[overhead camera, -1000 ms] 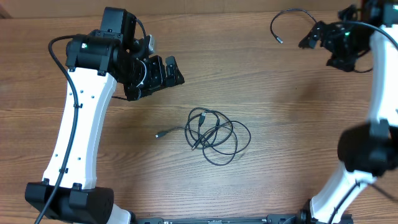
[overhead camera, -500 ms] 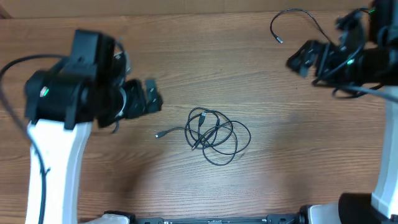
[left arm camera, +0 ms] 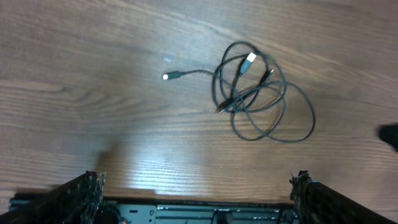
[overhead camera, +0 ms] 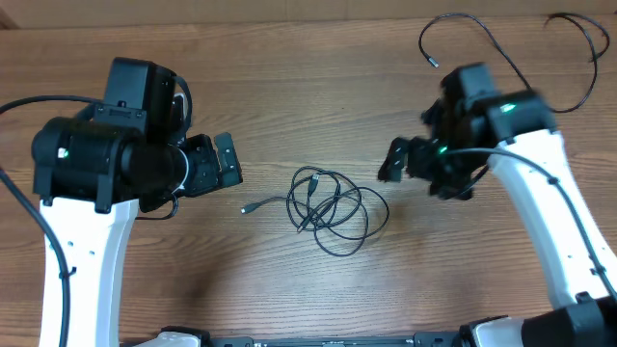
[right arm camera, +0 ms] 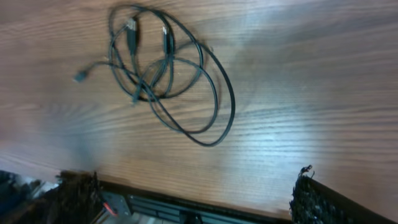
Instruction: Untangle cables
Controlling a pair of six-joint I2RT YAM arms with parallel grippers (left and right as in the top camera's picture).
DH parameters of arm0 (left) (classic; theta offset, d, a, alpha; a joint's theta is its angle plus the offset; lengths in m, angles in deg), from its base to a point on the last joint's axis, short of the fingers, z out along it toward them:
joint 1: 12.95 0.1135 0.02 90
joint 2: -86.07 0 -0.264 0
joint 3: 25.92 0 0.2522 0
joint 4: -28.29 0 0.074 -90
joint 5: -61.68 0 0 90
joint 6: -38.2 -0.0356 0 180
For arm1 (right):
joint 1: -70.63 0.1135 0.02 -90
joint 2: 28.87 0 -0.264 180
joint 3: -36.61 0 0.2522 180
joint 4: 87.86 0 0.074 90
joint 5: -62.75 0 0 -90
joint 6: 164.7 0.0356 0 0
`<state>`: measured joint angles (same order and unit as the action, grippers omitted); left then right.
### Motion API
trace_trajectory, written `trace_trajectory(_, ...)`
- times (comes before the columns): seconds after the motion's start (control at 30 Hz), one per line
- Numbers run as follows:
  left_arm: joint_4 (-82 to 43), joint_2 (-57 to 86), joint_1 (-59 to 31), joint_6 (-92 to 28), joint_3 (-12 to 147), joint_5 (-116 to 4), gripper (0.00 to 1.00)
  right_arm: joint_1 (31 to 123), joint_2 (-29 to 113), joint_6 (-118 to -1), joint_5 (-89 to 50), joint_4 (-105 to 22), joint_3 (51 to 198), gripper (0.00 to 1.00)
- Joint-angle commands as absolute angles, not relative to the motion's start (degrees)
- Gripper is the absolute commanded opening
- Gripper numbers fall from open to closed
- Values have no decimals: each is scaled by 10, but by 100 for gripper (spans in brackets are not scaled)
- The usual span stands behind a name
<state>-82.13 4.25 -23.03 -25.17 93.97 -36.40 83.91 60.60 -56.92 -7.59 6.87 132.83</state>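
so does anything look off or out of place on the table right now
The cables lie on the table as a tangled coil, loops crossing, one plug end trailing toward the left. Another loose cord lies apart near the far edge on the right. Nothing looks damaged or spilled.

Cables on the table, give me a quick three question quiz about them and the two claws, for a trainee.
1. True or false: the left claw is gripping the cables.
2. Where do the cables lie? A) loose on the table, between the two claws; B) hanging from a claw; C) draped over an arm.
3. Fill in: the right claw is ___ (open or shut).
Key: 1 false; 2 A; 3 open.
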Motion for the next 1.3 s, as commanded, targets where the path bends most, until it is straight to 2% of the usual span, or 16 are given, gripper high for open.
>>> trace_trajectory(0.0,-823,36,-231,-251,921,-358,100,851,599,-520,-65,22,1257,100)
trace_trajectory(0.1,-823,36,-231,-257,914,-358,99,855,599,-501,-58,-34,1194,99)
trace_trajectory(0.17,-821,36,-231,-261,914,-358,100,856,599,-485,-48,-69,1162,91)
trace_trajectory(0.33,-815,36,-231,-260,914,-359,100,857,599,-439,-46,-135,1096,79)
trace_trajectory(0.47,-810,35,-231,-260,914,-359,100,864,599,-429,-35,-180,1057,76)
trace_trajectory(0.53,-807,33,-231,-259,914,-359,100,869,599,-423,-34,-197,1044,70)
trace_trajectory(0.67,-805,31,-231,-259,914,-374,99,882,600,-401,-33,-230,1028,51)
trace_trajectory(0.73,-806,29,-231,-259,914,-374,100,887,600,-400,-31,-238,1028,37)
trace_trajectory(0.8,-806,28,-231,-261,914,-374,100,890,600,-400,-16,-247,1028,16)
trace_trajectory(0.87,-806,28,-231,-261,914,-374,100,890,600,-400,9,-257,1029,4)
trace_trajectory(1.07,-806,28,-231,-261,914,-374,100,890,598,-438,103,-270,1084,4)
trace_trajectory(1.27,-806,28,-231,-261,914,-374,100,890,596,-490,142,-184,1247,4)
